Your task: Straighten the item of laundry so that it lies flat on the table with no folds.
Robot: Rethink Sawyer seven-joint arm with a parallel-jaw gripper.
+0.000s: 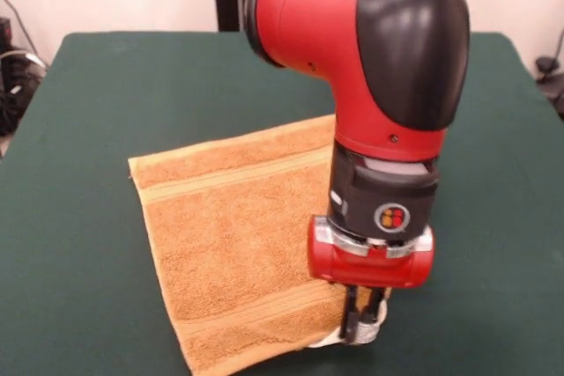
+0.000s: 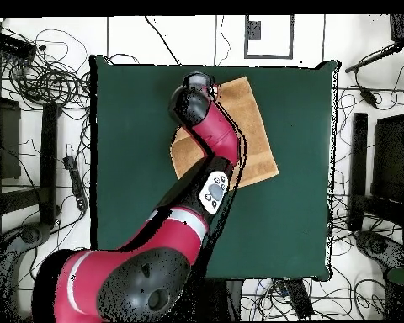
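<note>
The item of laundry (image 1: pixel 236 228), an orange-tan terry towel with woven bands near two ends, lies spread and slightly skewed on the green table (image 1: pixel 84 270). My gripper (image 1: pixel 363 316) hangs down at a slight tilt at the towel's near right corner. Its dark fingers (image 1: pixel 352 313) stand close together, pinching the towel's edge, with a bit of white showing just below them. In the overhead view the towel (image 2: pixel 252 135) sits near the table's (image 2: pixel 298 210) far edge. There the arm's wrist covers the towel's left part and hides the gripper.
The red and black arm (image 1: pixel 370 59) hides the towel's far right corner in the front view. Cables and equipment (image 2: pixel 37 76) lie on the floor around the table, with stands (image 2: pixel 365 168) at the right side.
</note>
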